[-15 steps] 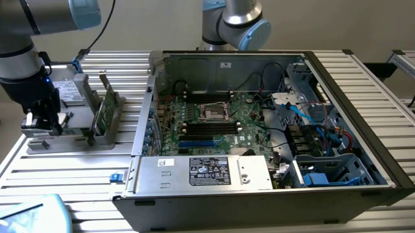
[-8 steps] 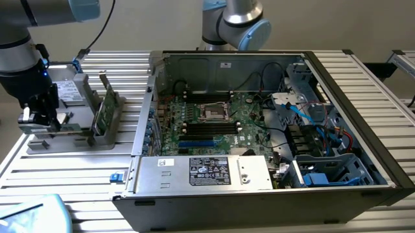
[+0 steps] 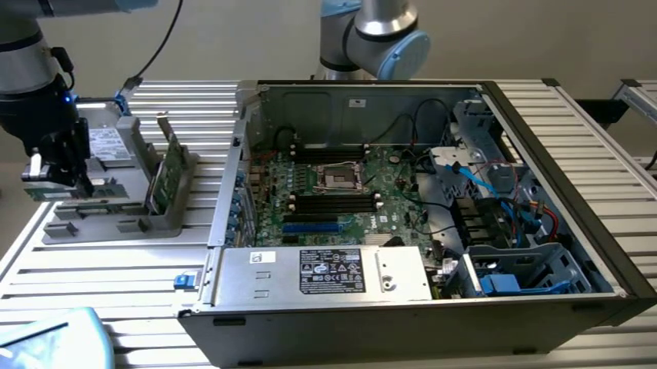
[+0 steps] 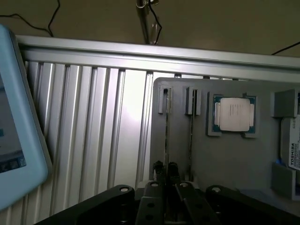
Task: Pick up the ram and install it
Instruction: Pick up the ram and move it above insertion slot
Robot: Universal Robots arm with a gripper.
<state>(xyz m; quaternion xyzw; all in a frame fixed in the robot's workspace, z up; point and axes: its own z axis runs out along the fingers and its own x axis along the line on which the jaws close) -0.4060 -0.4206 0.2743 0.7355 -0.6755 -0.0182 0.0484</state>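
The ram point(image 3: 49, 190) is a thin green stick at the left end of the grey holder point(image 3: 113, 219), at the exterior view's left. My gripper point(image 3: 57, 171) reaches down over it. In the wrist view the ram point(image 4: 166, 133) appears edge-on, between my two black fingertips point(image 4: 158, 171). The gripper point(image 4: 166, 171) is shut on the stick. The ram has left its slot. The open computer case point(image 3: 555, 177) lies to the exterior view's right, with black memory slots point(image 3: 334, 202) on its motherboard.
A wider green card point(image 3: 169, 169) stands upright in the holder, next to the ram. A square silver processor point(image 4: 234, 115) rests in a holder pocket. A light-blue device point(image 4: 14, 122) lies on the ribbed table point(image 3: 103, 269). Another arm's base point(image 3: 370, 34) stands behind the case.
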